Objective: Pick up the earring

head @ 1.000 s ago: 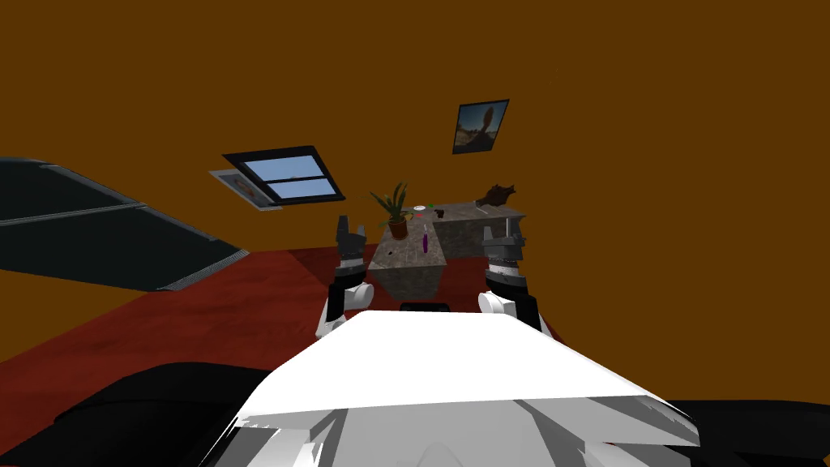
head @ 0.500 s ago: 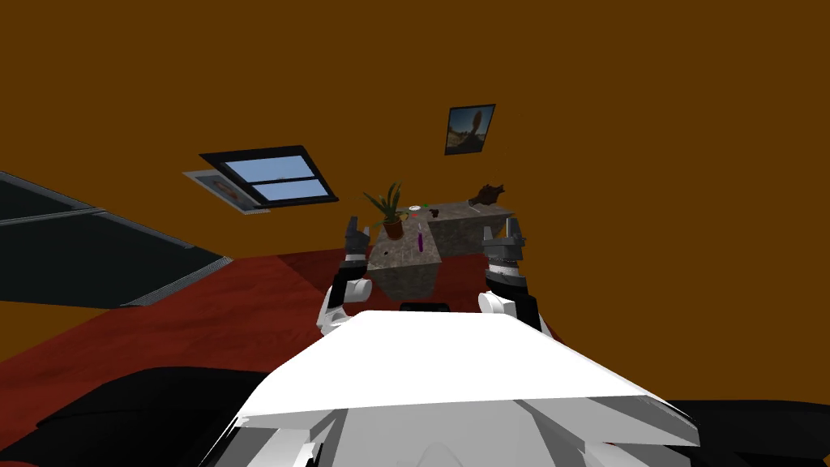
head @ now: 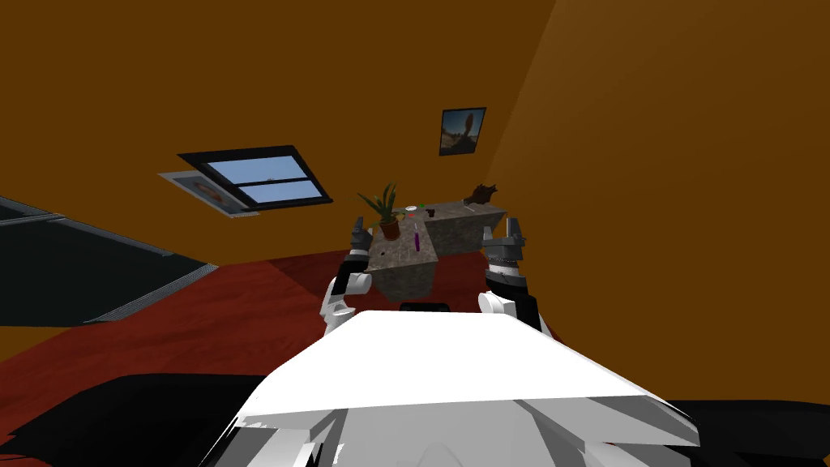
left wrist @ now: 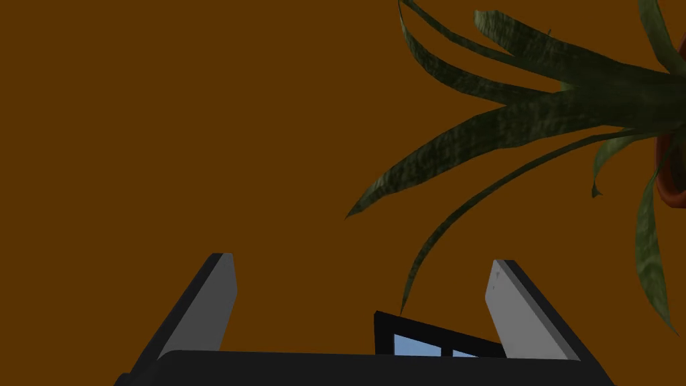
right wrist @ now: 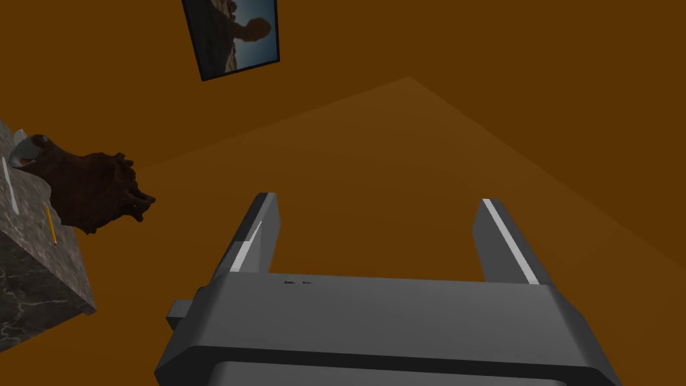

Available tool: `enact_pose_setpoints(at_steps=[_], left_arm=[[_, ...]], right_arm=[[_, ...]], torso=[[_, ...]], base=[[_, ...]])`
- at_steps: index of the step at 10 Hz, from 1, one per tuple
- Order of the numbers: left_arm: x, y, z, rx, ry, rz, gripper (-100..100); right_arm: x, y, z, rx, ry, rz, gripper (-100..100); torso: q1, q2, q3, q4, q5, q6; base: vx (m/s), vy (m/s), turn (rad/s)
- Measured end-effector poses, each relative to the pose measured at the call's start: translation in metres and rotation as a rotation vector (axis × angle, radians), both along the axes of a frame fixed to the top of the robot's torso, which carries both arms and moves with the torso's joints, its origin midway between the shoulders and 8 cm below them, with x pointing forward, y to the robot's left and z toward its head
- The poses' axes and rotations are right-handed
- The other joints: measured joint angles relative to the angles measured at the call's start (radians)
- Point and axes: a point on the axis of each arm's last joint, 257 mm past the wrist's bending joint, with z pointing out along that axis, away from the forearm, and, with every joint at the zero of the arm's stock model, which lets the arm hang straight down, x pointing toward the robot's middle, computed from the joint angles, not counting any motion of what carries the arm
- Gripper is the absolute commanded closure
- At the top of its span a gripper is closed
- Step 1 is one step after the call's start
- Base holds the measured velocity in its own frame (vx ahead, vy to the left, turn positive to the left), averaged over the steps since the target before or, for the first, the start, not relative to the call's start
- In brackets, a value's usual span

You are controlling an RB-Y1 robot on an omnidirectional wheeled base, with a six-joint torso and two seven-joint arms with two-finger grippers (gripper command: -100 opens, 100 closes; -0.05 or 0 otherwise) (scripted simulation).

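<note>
Here, at the approach stage, the left end effector (head: 359, 230) and right end effector (head: 502, 236) stand open and empty near the stone table, on whose surface (head: 403, 259) the earring, too small to identify, awaits grasping.

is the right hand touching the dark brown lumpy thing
Apart: right wrist view shows bare wall between the open right hand and the dark brown lumpy thing.
</note>
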Motion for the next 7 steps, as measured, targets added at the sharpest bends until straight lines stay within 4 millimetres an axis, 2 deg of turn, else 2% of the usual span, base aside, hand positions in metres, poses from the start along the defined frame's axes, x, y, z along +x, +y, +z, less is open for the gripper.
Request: enact_pose_setpoints(at_steps=[7], left_arm=[[0.045, 0.022, -0.042, -0.021, 0.180, 0.020, -100]], right_arm=[[0.000, 0.000, 0.000, 0.000, 0.000, 0.000, 0]], torso=[[0.000, 0.000, 0.000, 0.000, 0.000, 0.000]], base=[[-0.011, -0.011, -0.058]])
